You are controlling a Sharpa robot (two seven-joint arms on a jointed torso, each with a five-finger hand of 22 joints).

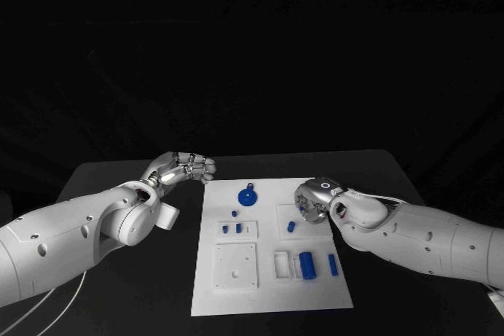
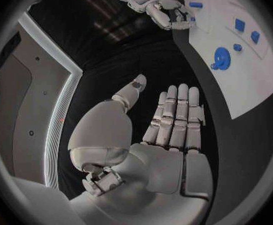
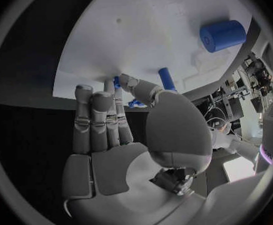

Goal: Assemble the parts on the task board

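The white task board (image 1: 315, 292) lies in the middle of the black table. On it are a blue gear (image 1: 247, 197), a blue cylinder (image 1: 306, 264), a thin blue peg (image 1: 333, 264) and some small blue pieces (image 1: 238, 227). My left hand (image 1: 180, 167) hovers off the board's far left corner; in its wrist view the hand (image 2: 174, 120) is open, fingers straight, holding nothing. My right hand (image 1: 312, 201) is over the board's right side, beyond the cylinder (image 3: 223, 35) and peg (image 3: 168, 78). Its fingers (image 3: 99, 120) are closing on a small blue piece.
A white raised block with holes (image 1: 237, 265) sits on the board's near left part, and a small white frame (image 1: 282, 264) stands beside the cylinder. Bare black table (image 1: 126, 292) lies on both sides of the board.
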